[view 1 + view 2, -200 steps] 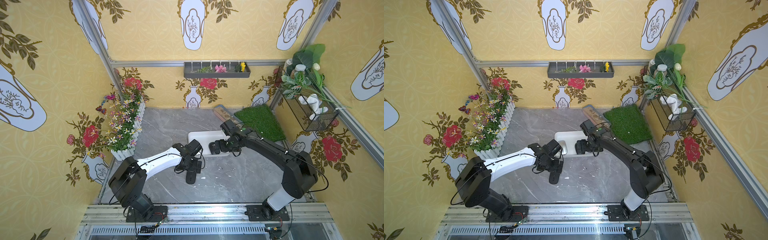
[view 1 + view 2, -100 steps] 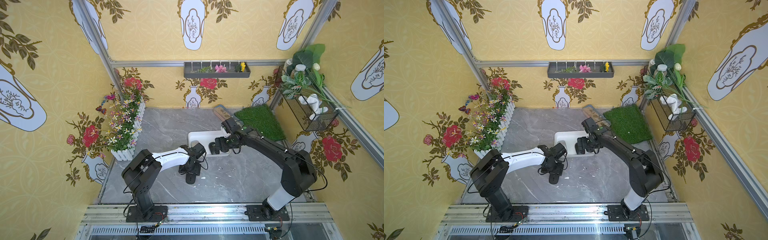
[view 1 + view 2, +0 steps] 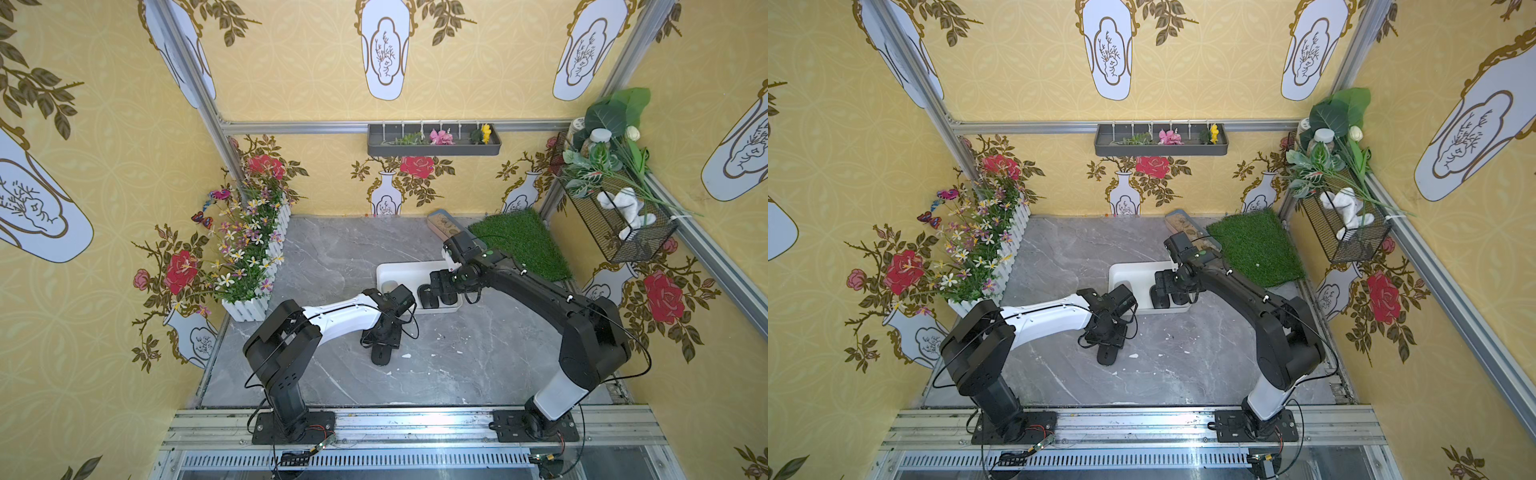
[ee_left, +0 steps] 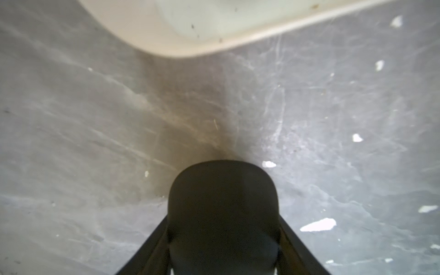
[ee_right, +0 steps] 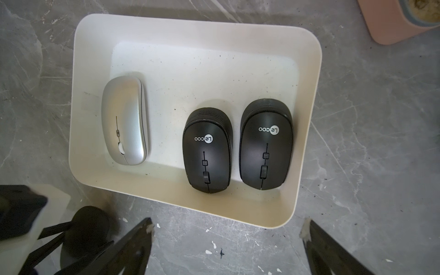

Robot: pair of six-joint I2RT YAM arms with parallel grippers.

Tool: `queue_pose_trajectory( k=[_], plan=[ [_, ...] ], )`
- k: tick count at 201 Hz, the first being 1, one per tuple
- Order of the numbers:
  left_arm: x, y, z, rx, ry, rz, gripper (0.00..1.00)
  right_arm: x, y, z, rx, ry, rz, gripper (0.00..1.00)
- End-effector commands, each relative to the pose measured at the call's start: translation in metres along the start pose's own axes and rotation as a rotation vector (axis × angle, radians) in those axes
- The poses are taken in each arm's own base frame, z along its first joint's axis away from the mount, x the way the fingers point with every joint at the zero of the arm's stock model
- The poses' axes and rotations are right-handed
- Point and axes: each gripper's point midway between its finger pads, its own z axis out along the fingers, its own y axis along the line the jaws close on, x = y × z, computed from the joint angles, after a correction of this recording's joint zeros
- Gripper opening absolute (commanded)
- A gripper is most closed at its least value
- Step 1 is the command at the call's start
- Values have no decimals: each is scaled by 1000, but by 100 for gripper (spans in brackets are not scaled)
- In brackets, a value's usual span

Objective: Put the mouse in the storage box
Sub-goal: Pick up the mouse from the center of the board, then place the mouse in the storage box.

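Grey marble table (image 3: pixel 457 365) between yellow flowered walls; one black mouse (image 3: pixel 382 355) is outside the storage box (image 3: pixel 405 272).

Seen in both top views, the black mouse lies on the table at 7 o'clock from the white box, near its front wall and not inside. The left fingers (image 4: pixel 156 250) are closed against both flanks of this mouse. Inside the box, the silver mouse (image 3: pixel 389 286) sits at the 9 o'clock end and a pair of black mice (image 5: pixel 265 145) at the 3 o'clock end. The right fingers (image 5: pixel 133 245) are spread wide, grasping nothing, and hang over the 4 o'clock part of the box. A green grass mat (image 3: pixel 519 245) lies at 2 o'clock.
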Motion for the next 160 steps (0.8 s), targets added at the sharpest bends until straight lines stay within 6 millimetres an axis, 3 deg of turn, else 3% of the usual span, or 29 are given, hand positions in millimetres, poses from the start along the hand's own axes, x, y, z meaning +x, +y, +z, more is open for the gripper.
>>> queue_pose_trajectory(
  k=[1,39,76,93,119,160],
  plan=[
    [-7,8,-22,-50,-25,-7,53,-11,0,-2,4,-37,-6,97],
    [-54,-8,-74,-41,-77,-5,52,-26,-10,-19,28,-125,33,98],
    [-128,-32,-91,84,-97,-86,51,-35,-33,-40,96,-205,95,97],
    [-156,-43,-81,123,-78,-123,50,-35,-45,-48,123,-243,126,97],
    [-179,-57,-66,131,-43,-143,49,-33,-56,-54,138,-257,153,97],
    [-178,-54,-40,86,0,-205,49,-29,-65,-60,151,-273,175,98]
  ],
)
